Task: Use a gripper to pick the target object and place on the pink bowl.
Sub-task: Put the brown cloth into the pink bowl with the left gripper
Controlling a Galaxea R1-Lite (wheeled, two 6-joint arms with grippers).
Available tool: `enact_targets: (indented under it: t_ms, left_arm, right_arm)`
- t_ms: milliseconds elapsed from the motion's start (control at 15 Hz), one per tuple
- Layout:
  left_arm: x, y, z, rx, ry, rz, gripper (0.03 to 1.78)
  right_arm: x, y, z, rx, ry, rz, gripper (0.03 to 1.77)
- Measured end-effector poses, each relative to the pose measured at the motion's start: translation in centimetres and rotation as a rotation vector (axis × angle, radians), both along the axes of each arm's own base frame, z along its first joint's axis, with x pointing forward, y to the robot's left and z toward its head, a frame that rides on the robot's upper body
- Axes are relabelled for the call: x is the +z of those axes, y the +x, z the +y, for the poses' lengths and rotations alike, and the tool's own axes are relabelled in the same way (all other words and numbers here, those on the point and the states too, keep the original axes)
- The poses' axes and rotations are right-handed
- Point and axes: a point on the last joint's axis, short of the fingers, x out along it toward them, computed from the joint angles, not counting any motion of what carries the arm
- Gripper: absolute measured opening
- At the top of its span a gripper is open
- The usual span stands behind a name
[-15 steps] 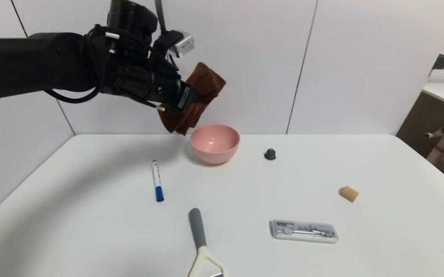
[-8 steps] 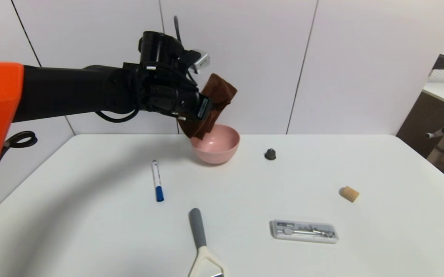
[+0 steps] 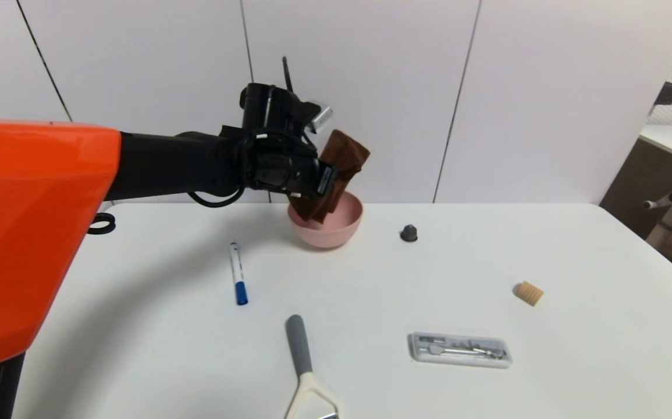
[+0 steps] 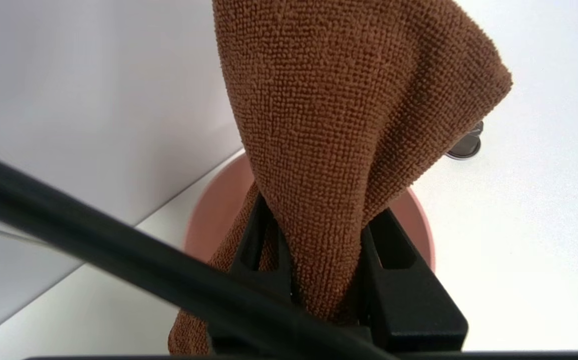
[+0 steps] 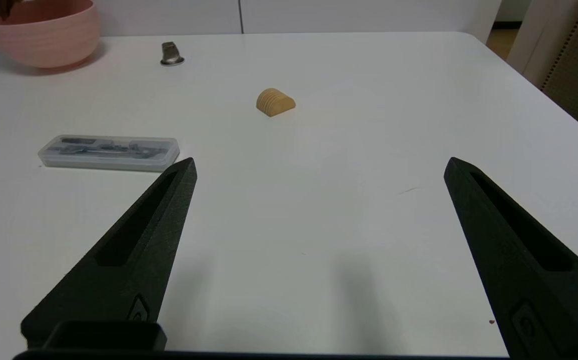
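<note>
Lab: bare white table (image 3: 545,244), panelled walls (image 3: 545,87).

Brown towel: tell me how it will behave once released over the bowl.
The brown towel droops around the left pincer, so it is probably floppy and light. Released, it would likely slump into the pink bowl, perhaps draping its rim.

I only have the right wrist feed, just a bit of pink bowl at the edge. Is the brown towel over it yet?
Observer: Yes, the left gripper holds the brown towel above the pink bowl, its lower end dipping inside.
Operator: Gripper clamped on it?
Observer: Yes, the left wrist view shows both fingers pinching the cloth.
Operator: Anything left of the bowl?
Observer: A blue-capped marker lies on the table.
</note>
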Motion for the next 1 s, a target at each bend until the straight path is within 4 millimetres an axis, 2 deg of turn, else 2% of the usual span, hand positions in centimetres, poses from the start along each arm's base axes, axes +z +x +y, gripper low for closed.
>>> enact_targets:
  t_ms: [333, 600, 1000]
  left_arm:
    - [-1.2, 0.6, -0.3, 0.010, -0.009, 0.035, 0.37]
    - [-1.4, 0.8, -0.6, 0.010, -0.017, 0.030, 0.90]
    - [-0.3, 0.5, -0.8, 0.001, -0.028, -0.003, 1.33]
  right_arm:
    - [0.0, 0.0, 0.0, 0.000, 0.000, 0.000, 1.71]
    - [0.0, 0.0, 0.0, 0.000, 0.000, 0.000, 1.71]
    - [0.0, 0.0, 0.0, 0.000, 0.000, 0.000, 1.71]
